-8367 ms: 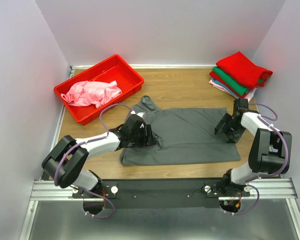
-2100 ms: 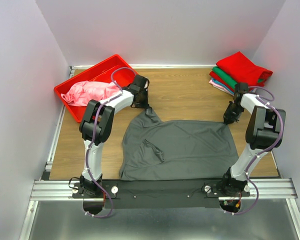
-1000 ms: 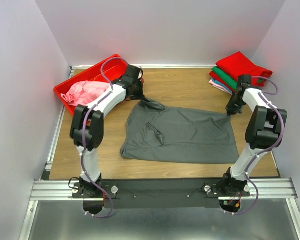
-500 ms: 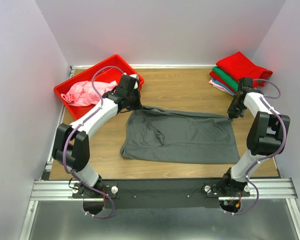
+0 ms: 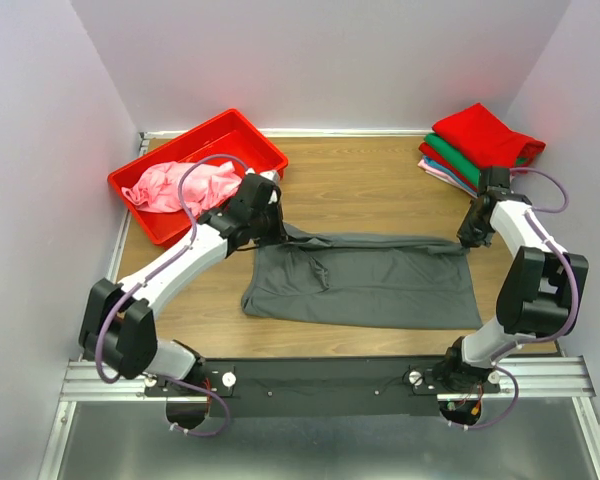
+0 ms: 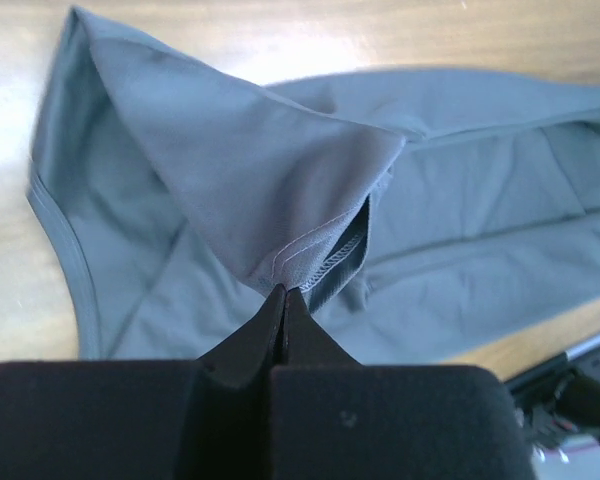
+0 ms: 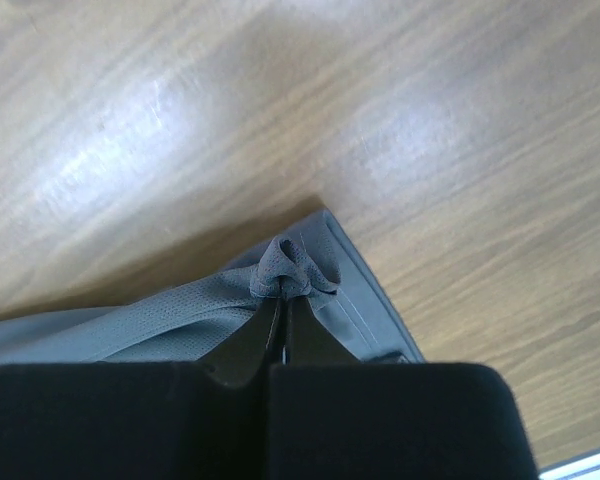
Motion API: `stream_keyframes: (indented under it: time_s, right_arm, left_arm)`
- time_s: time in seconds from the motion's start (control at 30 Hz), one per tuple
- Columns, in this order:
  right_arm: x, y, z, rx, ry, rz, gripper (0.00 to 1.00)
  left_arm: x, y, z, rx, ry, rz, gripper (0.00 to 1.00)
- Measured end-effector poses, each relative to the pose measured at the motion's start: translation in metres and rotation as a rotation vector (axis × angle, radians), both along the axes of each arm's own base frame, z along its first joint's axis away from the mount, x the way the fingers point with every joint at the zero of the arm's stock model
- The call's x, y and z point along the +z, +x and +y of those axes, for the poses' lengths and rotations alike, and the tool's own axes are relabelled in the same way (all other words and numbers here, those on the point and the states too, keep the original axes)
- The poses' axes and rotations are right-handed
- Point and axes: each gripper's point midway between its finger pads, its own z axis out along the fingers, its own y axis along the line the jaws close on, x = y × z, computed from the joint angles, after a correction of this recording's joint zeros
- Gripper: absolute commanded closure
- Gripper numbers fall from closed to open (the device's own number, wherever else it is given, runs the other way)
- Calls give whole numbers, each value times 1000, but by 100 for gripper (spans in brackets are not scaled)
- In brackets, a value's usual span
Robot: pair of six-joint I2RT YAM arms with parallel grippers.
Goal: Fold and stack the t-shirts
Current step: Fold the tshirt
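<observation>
Found the left gripper (image 6: 283,292) clamped tight on a stitched edge of the one dark grey t-shirt (image 5: 365,285), holding a fold of it up off the bench (image 5: 360,185). Caught the right gripper (image 7: 283,300) nipped shut on a bunched corner of that same shirt, at its far right end. Made that two pinches on one garment. Lay stretched between them, far edge raised, near part flat on the wood. Spotted one pink t-shirt (image 5: 180,185) crumpled inside the one red bin (image 5: 265,150), far left. Tallied one folded stack (image 5: 485,135) in the far right corner: red on top, green beneath, pale pink lowest.
</observation>
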Motion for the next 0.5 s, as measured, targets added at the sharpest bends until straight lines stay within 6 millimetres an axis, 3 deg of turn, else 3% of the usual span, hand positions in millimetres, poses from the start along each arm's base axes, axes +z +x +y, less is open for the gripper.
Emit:
stream_keyframes:
  time_s: [0.23, 0.5]
  right_arm:
    - [4, -15, 3, 5, -5, -12, 98]
    - [2, -29, 5, 4, -7, -5, 96]
  left_arm:
    - [8, -28, 7, 27, -46, 0, 100]
    - [2, -52, 14, 51, -72, 27, 100]
